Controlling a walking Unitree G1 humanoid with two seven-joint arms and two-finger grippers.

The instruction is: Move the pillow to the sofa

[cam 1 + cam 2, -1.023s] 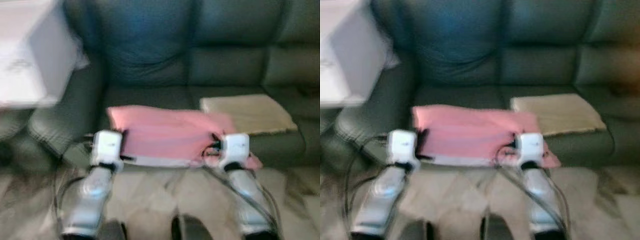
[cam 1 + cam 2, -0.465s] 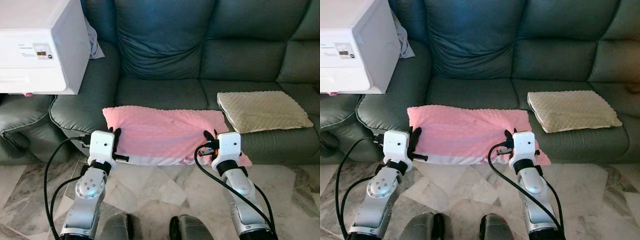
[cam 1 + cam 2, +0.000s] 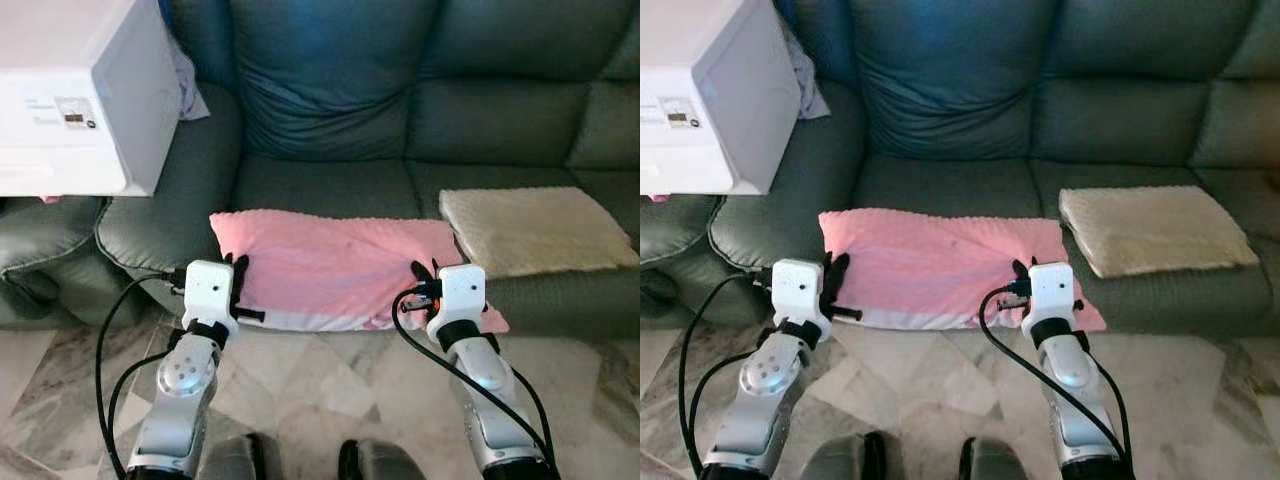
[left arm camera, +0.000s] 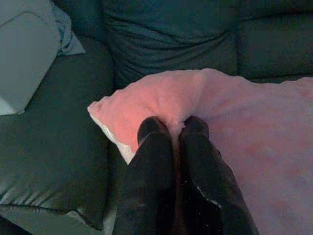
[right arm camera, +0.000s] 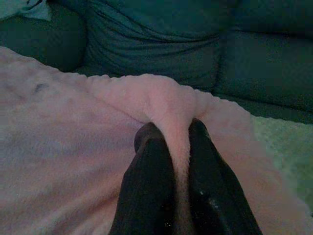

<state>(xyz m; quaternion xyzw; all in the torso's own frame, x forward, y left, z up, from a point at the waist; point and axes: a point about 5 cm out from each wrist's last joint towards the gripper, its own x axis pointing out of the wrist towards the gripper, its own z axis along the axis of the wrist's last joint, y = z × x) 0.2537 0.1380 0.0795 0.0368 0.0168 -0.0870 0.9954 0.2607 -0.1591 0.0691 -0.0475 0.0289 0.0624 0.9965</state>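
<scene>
A flat pink pillow [image 3: 335,268] is held up in front of the dark green sofa's seat [image 3: 320,185]. My left gripper [image 3: 238,272] is shut on the pillow's left end; the left wrist view shows the pink fabric [image 4: 156,98] pinched between the black fingers [image 4: 152,142]. My right gripper [image 3: 422,275] is shut on the pillow's right end, where a fold of fabric [image 5: 168,110] is squeezed between its fingers [image 5: 151,147].
A beige cushion [image 3: 535,228] rests on the seat just right of the pink pillow. A white appliance [image 3: 75,95] stands on the sofa's left armrest, a pale cloth [image 3: 192,85] behind it. Marble floor [image 3: 330,380] and my feet [image 3: 300,462] are below.
The picture has sharpened from the blur of a second ago, and the view has shifted slightly. Both grippers keep their hold on the pillow's ends; the pillow stays in the same place.
</scene>
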